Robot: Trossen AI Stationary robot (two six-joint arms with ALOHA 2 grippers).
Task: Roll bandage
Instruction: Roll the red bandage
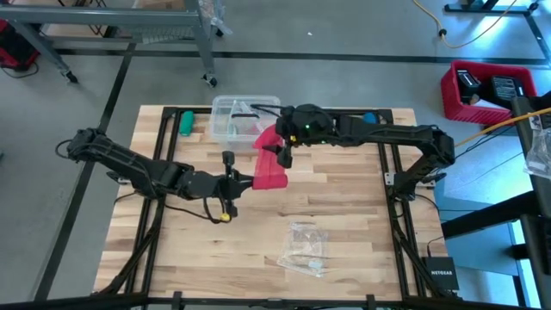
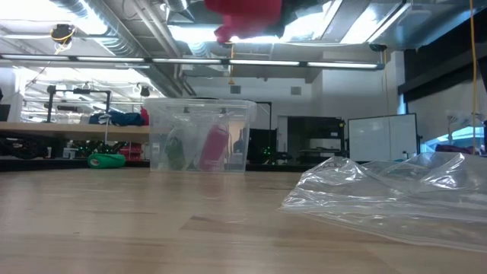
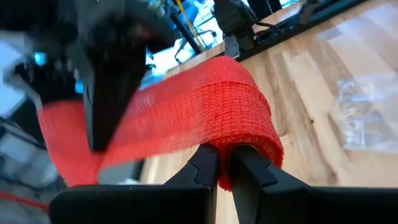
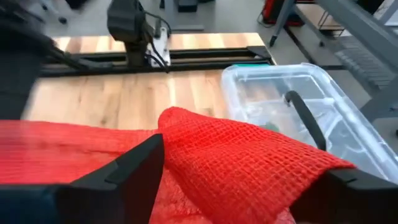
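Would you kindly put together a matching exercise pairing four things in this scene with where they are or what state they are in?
Things:
1. bandage
2. clear plastic box
3. crumpled wrapper
4. left pincer

Places or states:
A. lying loose on the near part of the table
B. standing at the table's far edge
C. shut on the red fabric
D. stretched between the two arms above the table

Pairs: 1-D, 2-B, 3-A, 4-C

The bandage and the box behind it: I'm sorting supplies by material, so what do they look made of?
The bandage looks like soft red stretch fabric, matte, with an open mesh weave showing. The box looks like clear, glossy hard plastic: its contents show through the walls.
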